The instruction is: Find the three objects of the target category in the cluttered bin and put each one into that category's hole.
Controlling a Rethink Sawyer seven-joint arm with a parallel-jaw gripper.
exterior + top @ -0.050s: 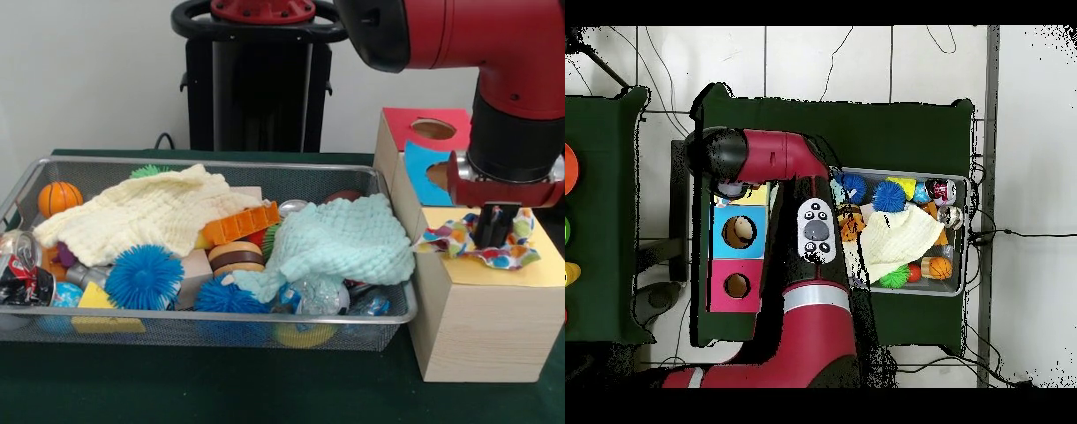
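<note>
Green cloth covers the table before a white wall in the front view; at right the gripper (494,223) is pinched on a multicoloured cloth (477,243) spread over the box's (477,327) yellow top, apparently to push it into that hole, while two more cloths lie in the bin (212,331). Overhead, at centre left, the arm (790,180) hides the gripper and yellow section; only the blue and red holes show.

The bin (53,177) is fine metal wire mesh. Inside lie a cream cloth (150,216) and a mint cloth (344,238), both waffle-textured and matt, beside spiky rubbery blue balls (144,277) and a glossy orange plastic piece (243,223). The box (477,331) looks like pale wood, topped with coloured paper. A patterned cloth (459,240) lies crumpled there.
</note>
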